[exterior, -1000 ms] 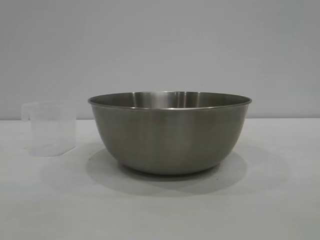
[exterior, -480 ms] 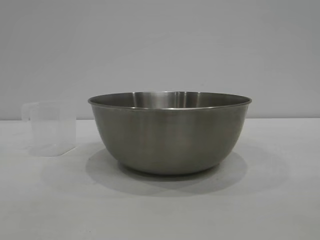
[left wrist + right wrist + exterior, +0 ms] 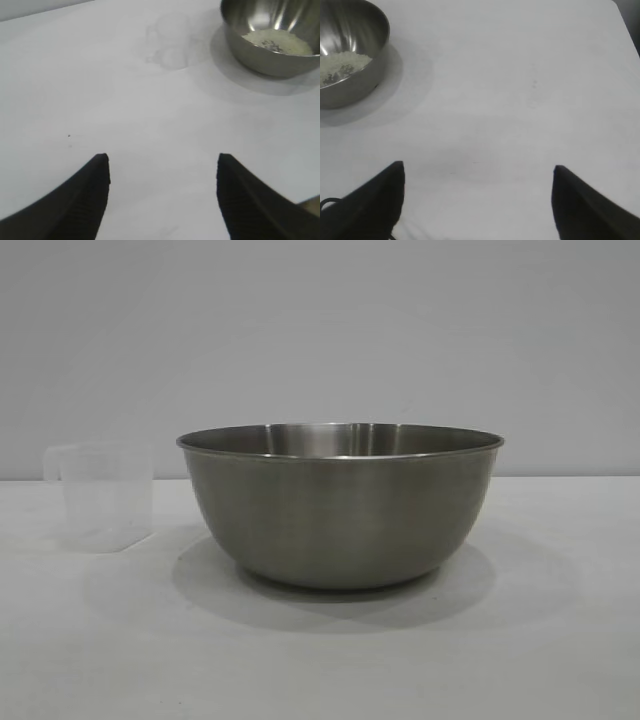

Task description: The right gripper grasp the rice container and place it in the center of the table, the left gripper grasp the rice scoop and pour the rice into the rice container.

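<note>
Rice container (image 3: 340, 505): a large brushed-steel bowl standing upright at about the middle of the table (image 3: 320, 660). Rigid and smooth-walled; judged moderately light, but slippery on the curved flank. The thin rolled rim is the only sound purchase, one finger inside and one outside. Both wrist views show a mound of rice (image 3: 277, 41) lying in its bottom, so placing and pouring appear done. A tilted lift would shift the loose grains.

Rice scoop (image 3: 100, 497): a small translucent plastic cup standing upright on the table at the bowl's 9 o'clock in the exterior view, near it but not touching. Judged very light, thin-walled and easily tipped or squeezed out of shape. The little side handle, seen at its outer upper edge, is the better hold. No grains can be made out inside it.

Left gripper (image 3: 162, 165): fingers apart, empty, hanging over bare table well short of the scoop and bowl.

Right gripper (image 3: 478, 172): fingers spread wider, empty, over bare table with the bowl well off to one side.
</note>
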You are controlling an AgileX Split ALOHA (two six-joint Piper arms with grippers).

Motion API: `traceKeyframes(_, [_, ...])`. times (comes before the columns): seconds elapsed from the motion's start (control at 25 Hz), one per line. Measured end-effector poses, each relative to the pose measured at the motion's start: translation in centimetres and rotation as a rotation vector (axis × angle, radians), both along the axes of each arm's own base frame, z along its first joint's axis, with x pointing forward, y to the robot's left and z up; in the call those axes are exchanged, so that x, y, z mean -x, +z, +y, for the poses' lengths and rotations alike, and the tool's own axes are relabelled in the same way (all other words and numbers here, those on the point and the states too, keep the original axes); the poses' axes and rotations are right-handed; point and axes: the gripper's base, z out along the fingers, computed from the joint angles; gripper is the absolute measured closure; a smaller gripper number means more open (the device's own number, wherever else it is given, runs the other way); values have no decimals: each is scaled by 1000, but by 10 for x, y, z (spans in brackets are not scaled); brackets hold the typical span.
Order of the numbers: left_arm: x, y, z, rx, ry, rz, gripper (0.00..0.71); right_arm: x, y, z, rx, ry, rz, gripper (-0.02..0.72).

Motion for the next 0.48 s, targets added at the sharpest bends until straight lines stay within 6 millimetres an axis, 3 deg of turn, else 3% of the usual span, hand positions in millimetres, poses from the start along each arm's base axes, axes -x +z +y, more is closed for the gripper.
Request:
traceKeyframes(0.24, [1, 0, -1, 0, 150, -5, 323, 0, 0, 0, 0, 0, 0, 146])
traceKeyframes(0.48, [1, 0, -1, 0, 171, -7, 323, 1, 0, 0, 0, 7, -3, 146])
